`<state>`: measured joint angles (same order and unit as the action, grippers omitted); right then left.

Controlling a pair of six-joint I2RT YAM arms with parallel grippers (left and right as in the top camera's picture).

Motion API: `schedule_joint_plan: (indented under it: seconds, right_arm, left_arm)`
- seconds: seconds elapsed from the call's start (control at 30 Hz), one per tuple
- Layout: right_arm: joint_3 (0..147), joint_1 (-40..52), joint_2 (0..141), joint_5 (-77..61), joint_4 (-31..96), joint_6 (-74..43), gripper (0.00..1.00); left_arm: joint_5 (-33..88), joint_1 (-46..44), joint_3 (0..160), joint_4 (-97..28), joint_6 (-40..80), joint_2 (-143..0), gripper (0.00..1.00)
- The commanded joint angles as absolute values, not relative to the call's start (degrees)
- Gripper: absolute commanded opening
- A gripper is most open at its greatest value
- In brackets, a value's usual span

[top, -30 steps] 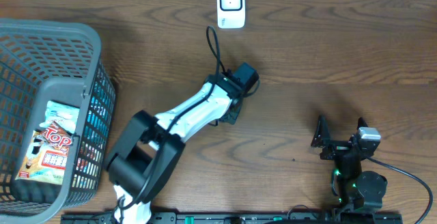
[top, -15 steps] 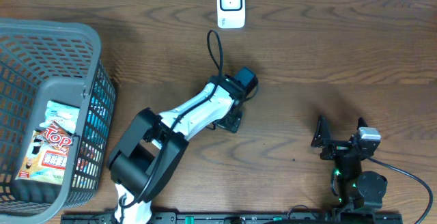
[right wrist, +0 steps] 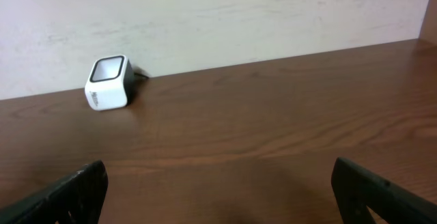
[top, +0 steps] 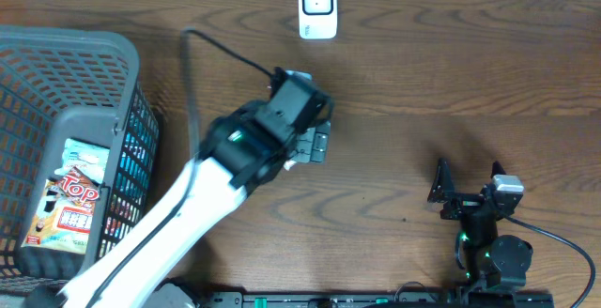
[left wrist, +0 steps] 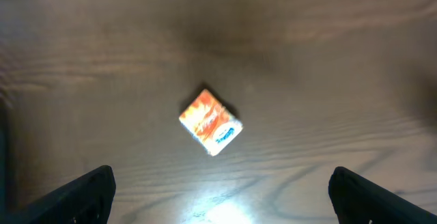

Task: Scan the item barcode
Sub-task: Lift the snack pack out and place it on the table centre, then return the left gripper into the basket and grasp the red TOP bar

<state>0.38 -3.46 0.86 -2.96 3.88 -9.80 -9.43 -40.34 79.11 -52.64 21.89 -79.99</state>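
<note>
Wooden table [top: 451, 73] — scanner [top: 317, 7] at its far edge, basket [top: 94, 64] at the left. Left gripper [left wrist: 222, 186] hangs over a small orange box [left wrist: 210, 122], fingers spread wide, clear of it — the box lies on the wood. Right gripper [top: 468, 184] sits near the front edge, fingers apart, holding nothing.

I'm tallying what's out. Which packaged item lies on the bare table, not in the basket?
The small orange box beneath the left claw, alone on the table; the red-lettered packet sits inside the grey basket.
</note>
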Motion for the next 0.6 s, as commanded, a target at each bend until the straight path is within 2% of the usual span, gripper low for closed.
schedule_joint_plan:
  seconds: [0.0, 0.27, 0.57]
  right_arm:
    - [0.3, -3.0, 0.7, -2.7, 4.1, -9.1, 0.99]
    - [0.3, -3.0, 0.7, -2.7, 4.1, -9.1, 0.99]
    - [0.3, -3.0, 0.7, -2.7, 4.1, -9.1, 0.99]
  left_arm:
    - [-11.1, -40.2, 79.9, -53.6, 23.2, -73.2, 0.99]
    - [-20.9, -36.6, 79.9, -59.3, 26.8, -62.5, 0.99]
    - [-21.1, -25.6, 79.7, -65.8, 31.6, -60.6, 0.99]
